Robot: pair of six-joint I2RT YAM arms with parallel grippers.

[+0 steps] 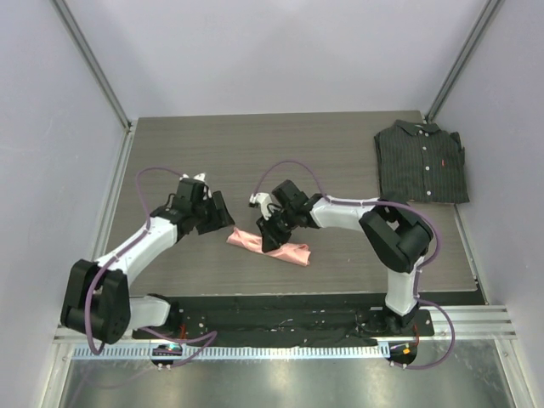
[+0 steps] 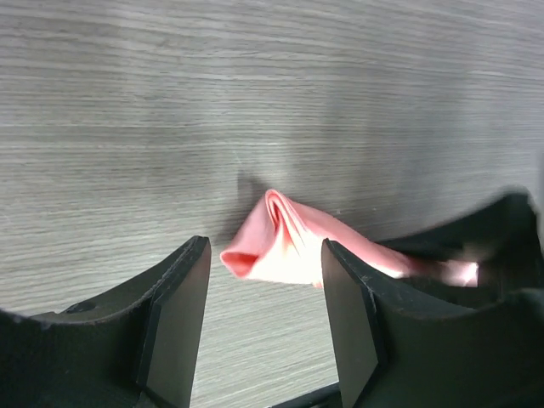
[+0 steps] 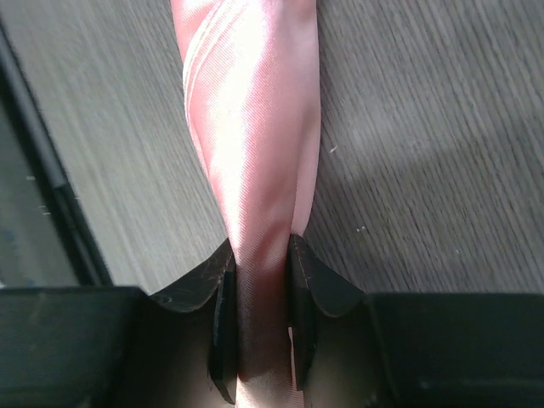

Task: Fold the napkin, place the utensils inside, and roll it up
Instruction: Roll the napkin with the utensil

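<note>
1. Right gripper (image 3: pixel 259 293) first: it's clamped tight on the napkin (image 3: pixel 255 127). In its wrist view the two black fingers (image 3: pixel 223 314) press in from either side of the pink roll, and the cloth narrows right where they squeeze it.
2. From that pinch the napkin runs straight away from the fingers as a long, shiny, twisted roll. It has fine pleat lines along one edge and lies flat on the grey wood-grain table (image 3: pixel 425 127).
3. The left gripper (image 2: pixel 263 297) is let go, with its jaws standing apart and nothing caught between them. Both of its fingers are clear of the cloth.
4. Just past that gap sits one end of the napkin, a bunched, folded-over tip resting on the table. There's a dark, blurry shape on the roll at the far right of that view, and I can't make it out properly.
5. In the top view the napkin is a short slanted bundle near the front of the table, roughly between the two arms. Its left end is a bit farther from the bases than its right end. The right gripper comes down on the middle of it. The left gripper hovers just beside the left end, not touching.
6. Way off in the far right corner there's a folded dark pinstriped shirt (image 1: pixel 422 161), well apart from all of this.
</note>
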